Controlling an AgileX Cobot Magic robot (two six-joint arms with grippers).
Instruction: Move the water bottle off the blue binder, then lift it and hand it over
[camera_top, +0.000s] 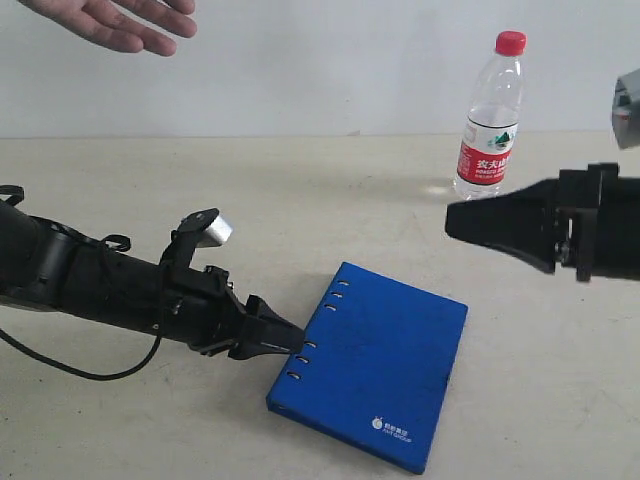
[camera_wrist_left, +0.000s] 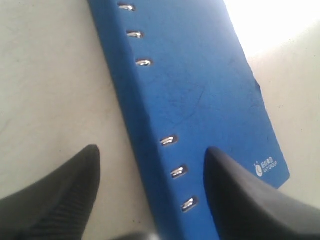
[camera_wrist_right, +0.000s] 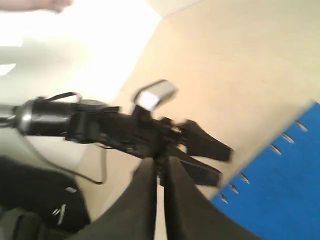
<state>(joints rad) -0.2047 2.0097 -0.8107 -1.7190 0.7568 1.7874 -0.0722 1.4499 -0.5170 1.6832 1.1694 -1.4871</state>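
Note:
The water bottle (camera_top: 490, 130) stands upright on the table at the back right, apart from the blue binder (camera_top: 385, 370) and from both grippers. The binder lies flat near the front, spine rivets facing my left arm. My left gripper (camera_top: 288, 340) is low at the spine edge and open. In the left wrist view the left gripper (camera_wrist_left: 152, 150) has one finger over the table and the other over the binder (camera_wrist_left: 200, 90) cover. My right gripper (camera_top: 452, 220) hovers at the right, in front of the bottle, shut and empty. The right gripper (camera_wrist_right: 160, 161) shows shut jaws, the binder (camera_wrist_right: 280, 200) beyond.
A person's open hand (camera_top: 120, 25) reaches in at the top left, above the table. A pale wall runs behind the table's far edge. The left arm (camera_wrist_right: 125, 130) with its silver camera crosses the right wrist view.

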